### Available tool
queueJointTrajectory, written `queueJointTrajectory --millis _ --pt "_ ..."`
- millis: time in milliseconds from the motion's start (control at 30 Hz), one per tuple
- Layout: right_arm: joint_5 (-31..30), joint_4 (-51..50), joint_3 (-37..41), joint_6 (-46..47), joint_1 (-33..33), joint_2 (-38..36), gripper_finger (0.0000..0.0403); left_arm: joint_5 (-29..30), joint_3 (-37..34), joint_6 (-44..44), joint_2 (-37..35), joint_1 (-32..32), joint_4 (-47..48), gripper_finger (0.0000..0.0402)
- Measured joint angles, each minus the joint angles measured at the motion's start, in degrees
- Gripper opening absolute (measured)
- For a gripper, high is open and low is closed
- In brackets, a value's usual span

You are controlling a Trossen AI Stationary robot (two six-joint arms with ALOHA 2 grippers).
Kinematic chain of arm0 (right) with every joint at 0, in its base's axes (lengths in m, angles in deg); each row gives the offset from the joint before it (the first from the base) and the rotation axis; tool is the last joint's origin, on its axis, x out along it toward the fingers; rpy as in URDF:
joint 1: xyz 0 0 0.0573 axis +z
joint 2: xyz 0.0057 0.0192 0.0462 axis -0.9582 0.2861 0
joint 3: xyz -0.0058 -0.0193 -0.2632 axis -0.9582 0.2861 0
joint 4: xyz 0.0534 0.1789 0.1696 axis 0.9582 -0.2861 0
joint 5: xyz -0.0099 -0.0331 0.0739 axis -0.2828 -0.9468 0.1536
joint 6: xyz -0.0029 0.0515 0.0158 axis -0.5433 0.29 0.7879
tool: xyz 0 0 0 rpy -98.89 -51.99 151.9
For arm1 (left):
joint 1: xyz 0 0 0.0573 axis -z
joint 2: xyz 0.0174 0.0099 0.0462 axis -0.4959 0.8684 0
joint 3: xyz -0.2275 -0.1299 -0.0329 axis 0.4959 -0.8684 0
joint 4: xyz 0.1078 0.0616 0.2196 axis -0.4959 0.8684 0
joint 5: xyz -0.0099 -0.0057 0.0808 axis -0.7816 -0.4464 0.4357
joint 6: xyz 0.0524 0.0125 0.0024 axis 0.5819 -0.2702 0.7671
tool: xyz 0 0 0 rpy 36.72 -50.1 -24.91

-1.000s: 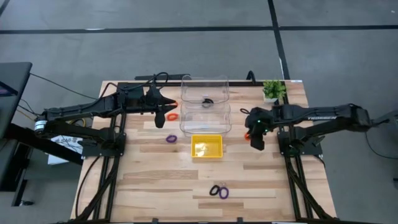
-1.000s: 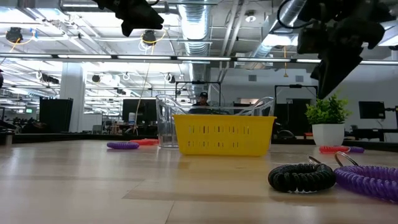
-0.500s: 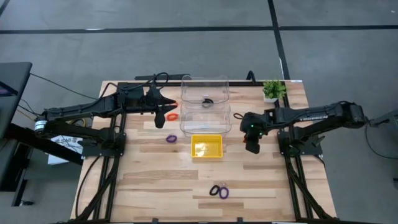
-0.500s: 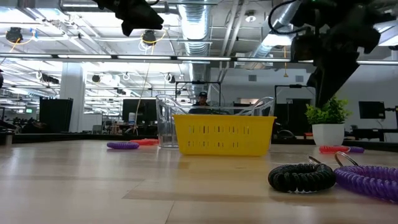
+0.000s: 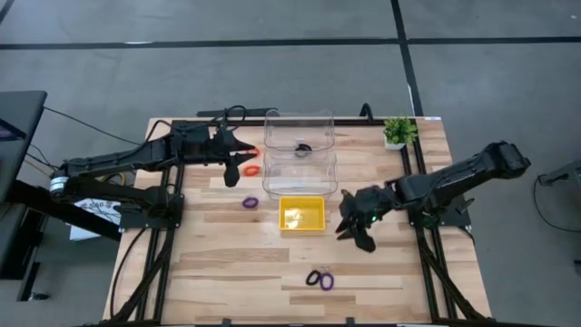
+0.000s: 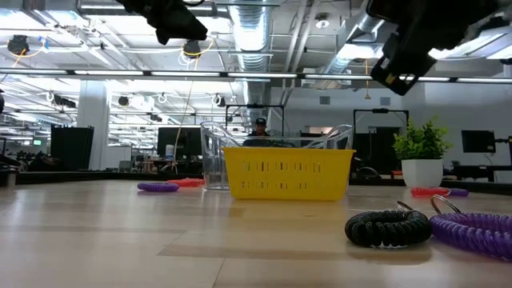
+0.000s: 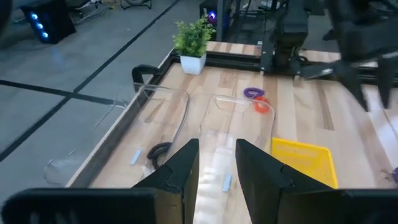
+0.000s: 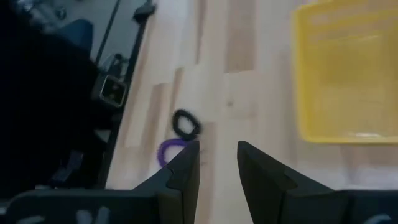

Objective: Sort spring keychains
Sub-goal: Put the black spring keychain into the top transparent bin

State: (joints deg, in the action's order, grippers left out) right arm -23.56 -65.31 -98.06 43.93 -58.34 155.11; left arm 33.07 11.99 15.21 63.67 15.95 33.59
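- High view: the right gripper hangs just beside the yellow tray, likely bound for the black keychain and purple keychain near the surface's front edge. The left gripper waits by the clear bins.
- Low view: both coils lie touching, well apart from the tray.
- Right wrist view: its fingers stand narrowly apart, empty, aimed at the pair.
- Left wrist view: fingers slightly parted, holding nothing.
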Motion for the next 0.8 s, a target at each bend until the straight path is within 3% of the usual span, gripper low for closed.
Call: queueJointTrajectory --millis 233,467,600,800 --pt "-2.18 9.19 0.07 2.63 5.72 10.41 0.0098 -0.01 0.00 0.00 -0.01 -1.94 0.08 0.0104" --pt "-3.00 21.17 0.05 4.09 6.72 19.89 0.0098 -0.05 0.00 0.00 -0.01 -1.99 0.54 0.0104" --pt "-2.98 23.65 0.05 8.36 6.46 22.98 0.0098 -0.05 0.00 0.00 -0.01 -1.99 0.56 0.0104" --pt "-2.89 24.72 0.07 5.25 6.87 26.01 0.0098 -0.05 0.00 0.00 -0.01 -1.99 0.89 0.0104"
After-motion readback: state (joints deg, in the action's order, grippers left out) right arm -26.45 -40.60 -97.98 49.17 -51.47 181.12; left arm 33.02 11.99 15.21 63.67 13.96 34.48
